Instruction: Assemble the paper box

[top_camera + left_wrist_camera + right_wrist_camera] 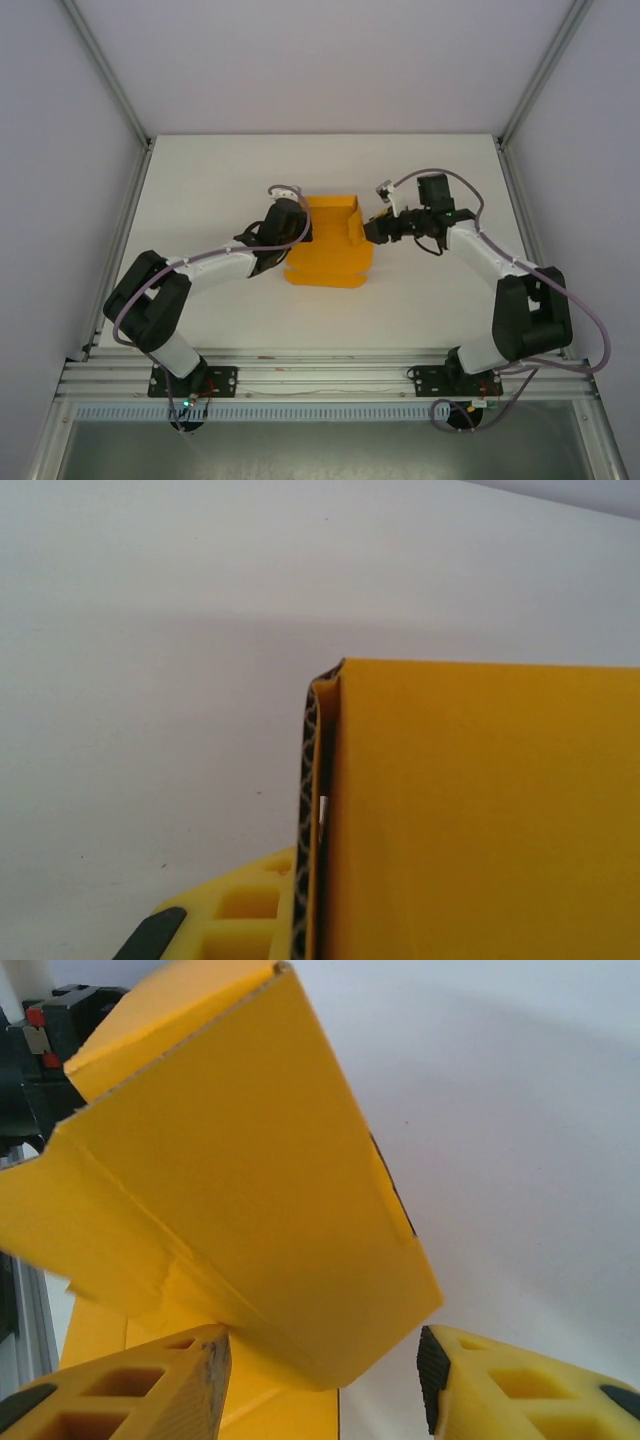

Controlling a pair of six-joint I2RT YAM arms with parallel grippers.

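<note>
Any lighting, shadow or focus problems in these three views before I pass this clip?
Top external: even, diffuse light, soft shadows beside the arms and the paper box, all sharp. Left wrist: the box wall sits very close and looks slightly soft; a faint shadow band crosses the table. Right wrist: box edges crisp, no glare, soft shadow on the table at upper right.

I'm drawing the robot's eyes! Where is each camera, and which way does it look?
Top external: above and behind, looking down at the table, left gripper, right gripper, paper box.
Left wrist: on the left arm, facing a box wall; one finger shows.
Right wrist: on the right arm, facing a box corner; both fingers show.
Shared: the box.
</note>
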